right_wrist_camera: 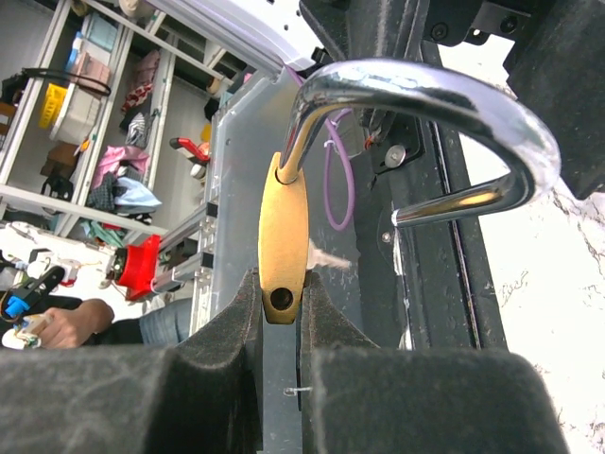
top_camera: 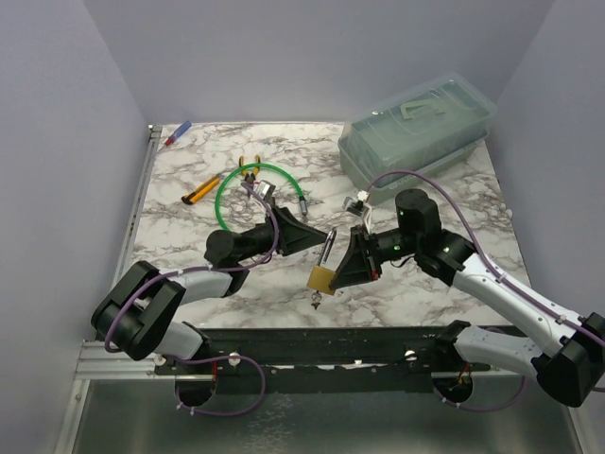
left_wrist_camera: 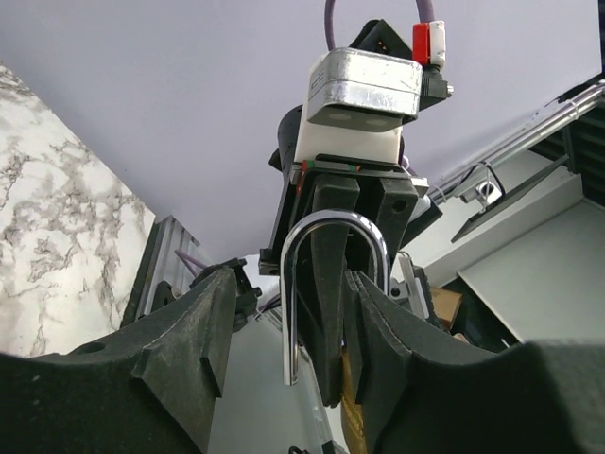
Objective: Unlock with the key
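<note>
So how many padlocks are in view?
1. The brass padlock is at the middle front, its body clamped in the jaws of the right gripper. Others could sit unseen inside the cloudy bin.

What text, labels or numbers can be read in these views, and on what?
None readable.
Raised mark on the storage box lid: too blurred to read.
The brass padlock: seen edge-on, no lettering visible.
The shelf clutter in the right wrist view: too small to read.

We read this as robotics lab: marble-print tabletop (top_camera: 180,232) boxed in by plain pale walls (top_camera: 312,57), aluminium mounting rail (top_camera: 87,364) at near edge; past it we see cluttered storage shelves (right_wrist_camera: 52,123).
</note>
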`<action>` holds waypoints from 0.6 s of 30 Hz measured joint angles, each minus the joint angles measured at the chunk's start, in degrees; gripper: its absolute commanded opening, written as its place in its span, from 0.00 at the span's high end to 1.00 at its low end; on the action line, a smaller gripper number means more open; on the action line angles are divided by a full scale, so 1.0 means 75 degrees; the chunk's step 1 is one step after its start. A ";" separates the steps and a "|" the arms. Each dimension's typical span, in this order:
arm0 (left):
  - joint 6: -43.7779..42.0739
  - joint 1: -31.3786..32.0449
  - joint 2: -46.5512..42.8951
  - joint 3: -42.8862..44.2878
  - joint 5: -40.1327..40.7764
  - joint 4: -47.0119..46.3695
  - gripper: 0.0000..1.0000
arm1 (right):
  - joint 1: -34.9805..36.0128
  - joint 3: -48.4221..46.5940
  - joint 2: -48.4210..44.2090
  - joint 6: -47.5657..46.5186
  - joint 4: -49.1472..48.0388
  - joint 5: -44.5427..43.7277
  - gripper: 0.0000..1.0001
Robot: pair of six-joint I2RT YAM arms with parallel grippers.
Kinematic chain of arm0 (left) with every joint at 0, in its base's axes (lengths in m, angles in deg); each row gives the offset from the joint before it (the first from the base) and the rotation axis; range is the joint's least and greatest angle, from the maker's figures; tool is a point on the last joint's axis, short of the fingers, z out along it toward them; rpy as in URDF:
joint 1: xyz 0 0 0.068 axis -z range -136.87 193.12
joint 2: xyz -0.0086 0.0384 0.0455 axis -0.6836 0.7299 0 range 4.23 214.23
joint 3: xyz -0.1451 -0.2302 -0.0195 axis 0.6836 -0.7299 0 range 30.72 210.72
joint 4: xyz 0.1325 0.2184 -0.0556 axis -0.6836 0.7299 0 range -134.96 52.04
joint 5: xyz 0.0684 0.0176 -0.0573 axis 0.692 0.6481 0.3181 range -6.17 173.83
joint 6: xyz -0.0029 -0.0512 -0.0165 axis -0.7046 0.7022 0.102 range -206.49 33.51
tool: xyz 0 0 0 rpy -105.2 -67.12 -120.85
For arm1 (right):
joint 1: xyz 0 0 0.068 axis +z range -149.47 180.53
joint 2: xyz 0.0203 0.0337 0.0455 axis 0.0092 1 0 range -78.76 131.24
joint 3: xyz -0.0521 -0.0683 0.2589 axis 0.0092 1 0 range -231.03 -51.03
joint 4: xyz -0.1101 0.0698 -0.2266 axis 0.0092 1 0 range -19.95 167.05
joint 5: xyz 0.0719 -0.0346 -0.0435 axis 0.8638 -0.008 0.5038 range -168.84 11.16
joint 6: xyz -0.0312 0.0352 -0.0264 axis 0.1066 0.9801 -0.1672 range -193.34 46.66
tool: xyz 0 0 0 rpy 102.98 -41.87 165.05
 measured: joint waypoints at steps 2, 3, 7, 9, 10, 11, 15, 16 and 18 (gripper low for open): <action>0.0026 0.0020 0.0087 0.0090 -0.0038 -0.0003 0.50 | 0.0009 -0.0003 0.0079 0.0000 -0.0012 0.0000 1.00; 0.0029 0.0026 0.0122 0.0119 -0.0052 0.0000 0.51 | 0.0017 -0.0006 0.0102 0.0000 -0.0012 0.0003 0.99; 0.0070 0.0073 0.0347 0.0221 -0.0076 0.0000 0.57 | 0.0044 -0.0015 0.0128 0.0000 -0.0058 0.0006 0.99; 0.0096 0.0090 0.0455 0.0236 -0.0079 0.0000 0.61 | 0.0044 -0.0026 0.0140 -0.0003 -0.0064 0.0012 0.99; 0.0108 0.0105 0.0501 0.0251 -0.0079 0.0000 0.63 | 0.0044 -0.0041 0.0154 -0.0012 -0.0067 0.0012 0.99; 0.0125 0.0122 0.0548 0.0268 -0.0087 -0.0003 0.65 | 0.0044 -0.0058 0.0184 -0.0020 -0.0064 0.0009 0.99; 0.0204 0.0189 0.0694 0.0408 -0.0157 -0.0012 0.75 | 0.0044 -0.0073 0.0344 -0.0055 -0.0061 -0.0006 0.99; 0.0210 0.0207 0.0711 0.0420 -0.0178 -0.0012 0.76 | 0.0044 -0.0073 0.0379 -0.0058 -0.0058 -0.0006 0.99; 0.0236 0.0219 0.0726 0.0420 -0.0192 -0.0017 0.77 | 0.0044 -0.0073 0.0417 -0.0058 -0.0050 -0.0035 0.99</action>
